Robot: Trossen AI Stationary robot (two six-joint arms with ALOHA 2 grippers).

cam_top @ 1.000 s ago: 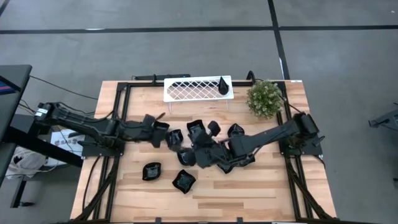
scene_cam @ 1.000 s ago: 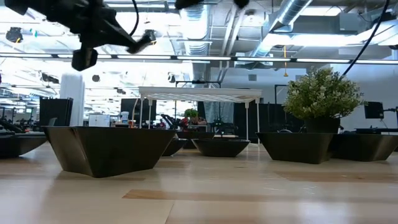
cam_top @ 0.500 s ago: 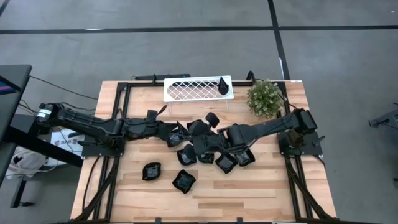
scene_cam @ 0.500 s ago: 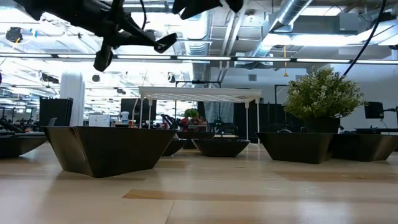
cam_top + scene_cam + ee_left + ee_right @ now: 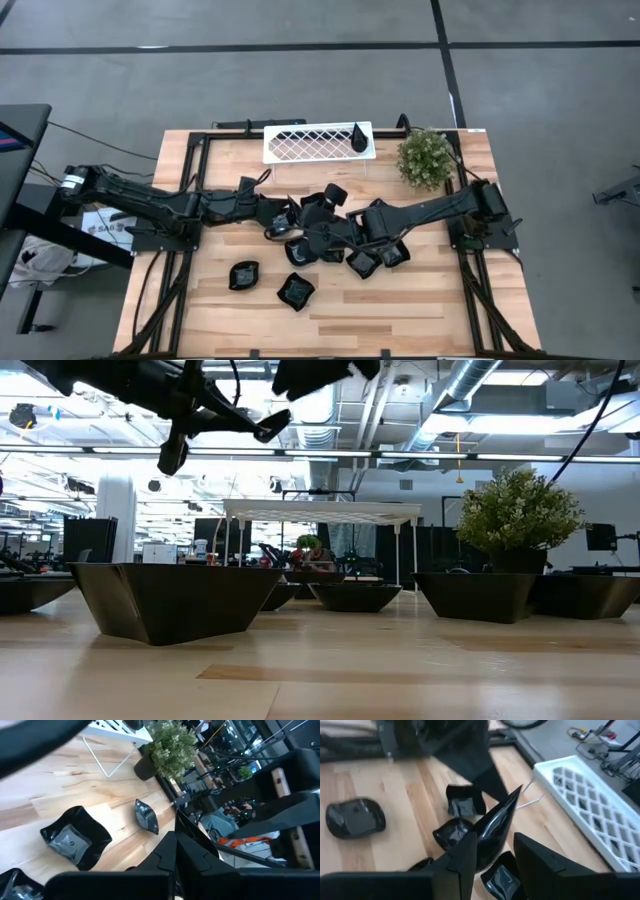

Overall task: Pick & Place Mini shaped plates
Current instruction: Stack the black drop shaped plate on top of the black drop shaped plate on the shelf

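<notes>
Several glossy black mini plates (image 5: 300, 251) lie on their undersides in a cluster at mid-table, with two more (image 5: 244, 275) toward the near edge and one teardrop (image 5: 358, 137) on the white tray. My right gripper (image 5: 492, 855) reaches from the right over the cluster (image 5: 318, 215) and is part open around a teardrop plate (image 5: 495, 825). My left gripper (image 5: 176, 855) reaches in from the left (image 5: 287, 216), high above the table (image 5: 268, 426). Its fingers are shut on the teardrop plate, close to the right gripper. A dark slab (image 5: 194, 834) shows just ahead of them. My right gripper has the teardrop plate between its two parted fingers (image 5: 465, 857), which stand around its broad end (image 5: 487, 842). The plate stands on edge, its pointed tip (image 5: 516, 794) ahead of the fingers. It is lifted clear of the plates on the table below.
The white lattice tray (image 5: 318, 142) stands on thin legs at the far edge, and the bushy green plant (image 5: 425, 157) is to its right. Black frame rails (image 5: 195, 180) run along both table sides. Bare wood (image 5: 400, 310) lies along the near edge.
My left gripper has moved slightly toward the far edge, and still sits close to the right gripper. My right gripper has drawn back from the near side of the cluster toward the far edge and the left.
</notes>
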